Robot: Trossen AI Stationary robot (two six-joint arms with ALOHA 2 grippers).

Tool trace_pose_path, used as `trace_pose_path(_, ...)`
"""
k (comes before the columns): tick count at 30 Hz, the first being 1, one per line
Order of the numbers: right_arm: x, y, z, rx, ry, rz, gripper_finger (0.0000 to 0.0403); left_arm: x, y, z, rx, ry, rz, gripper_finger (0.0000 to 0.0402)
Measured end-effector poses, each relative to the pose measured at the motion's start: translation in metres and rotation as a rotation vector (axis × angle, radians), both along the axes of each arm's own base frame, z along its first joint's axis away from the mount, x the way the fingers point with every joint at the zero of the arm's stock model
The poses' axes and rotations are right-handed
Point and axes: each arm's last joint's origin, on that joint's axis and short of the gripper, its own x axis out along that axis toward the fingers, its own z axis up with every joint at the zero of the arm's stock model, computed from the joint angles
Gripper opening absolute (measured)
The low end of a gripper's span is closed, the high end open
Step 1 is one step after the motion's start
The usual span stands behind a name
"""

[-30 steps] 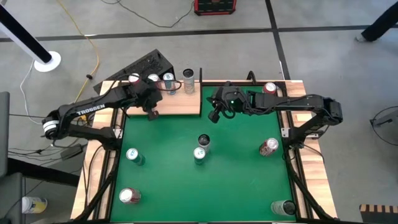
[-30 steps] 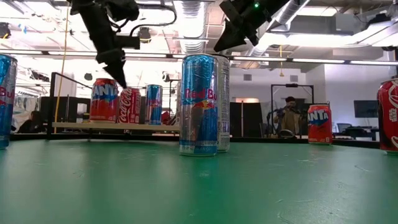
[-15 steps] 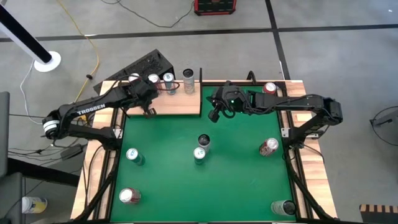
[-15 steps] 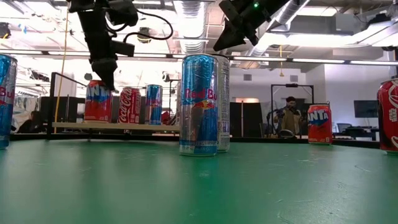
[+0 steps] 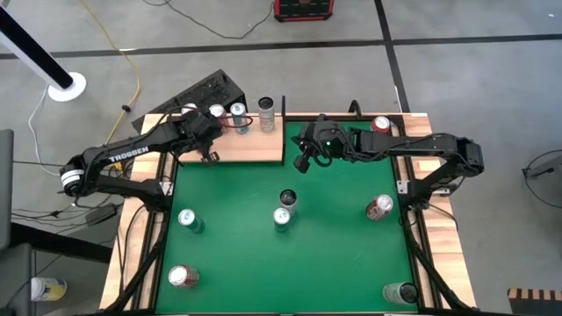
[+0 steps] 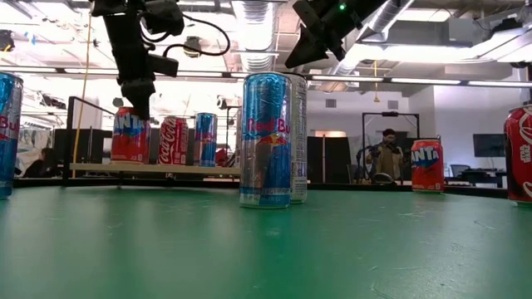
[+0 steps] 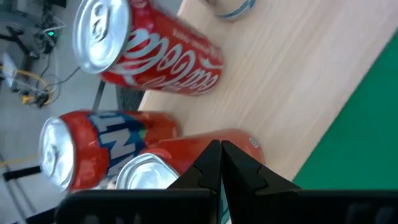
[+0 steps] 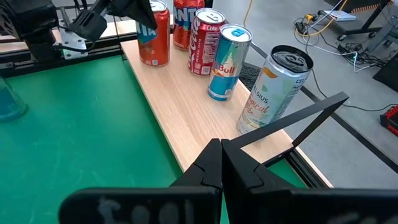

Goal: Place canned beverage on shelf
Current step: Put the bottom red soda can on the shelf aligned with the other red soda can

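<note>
Shelf (image 5: 250, 146) cans (image 7: 180, 152) sit directly beneath left end effector (image 7: 221, 155).

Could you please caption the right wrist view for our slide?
Five cans lined along the shelf, the left gripper above the end one.

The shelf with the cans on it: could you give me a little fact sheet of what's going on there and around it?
shelf: pale wooden board at the table's far edge, left of centre
cans on shelf: five upright, seen in the right wrist view: two orange Fanta cans, a Coca-Cola can, a Red Bull can, a Celsius can
left end effector: shut, holding nothing, above the shelf's left part by the Fanta cans
right end effector: shut, holding nothing, just right of the shelf
green tabletop: more upright cans stand scattered here
</note>
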Motion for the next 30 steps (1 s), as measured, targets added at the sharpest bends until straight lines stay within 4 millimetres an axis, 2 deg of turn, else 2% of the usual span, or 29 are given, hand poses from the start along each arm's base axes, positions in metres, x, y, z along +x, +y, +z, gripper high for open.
trace_pose_path(12,0.0,0.0,0.0,0.002,0.0,0.001,0.0024,-0.009,0.004,-0.002,0.008,0.056,0.085,0.0)
trace_pose_path(23,0.0,0.0,0.0,0.002,0.0,0.003,0.0024,-0.015,0.012,-0.001,0.018,0.031,0.161,0.0)
trace_pose_path(26,0.0,0.0,0.0,0.002,0.001,0.003,0.0024,-0.013,0.01,0.0,0.017,0.011,0.135,0.0)
trace_pose_path(30,0.0,0.0,-0.001,0.003,0.008,0.003,0.0024,-0.013,-0.003,0.01,-0.023,-0.068,0.002,0.0)
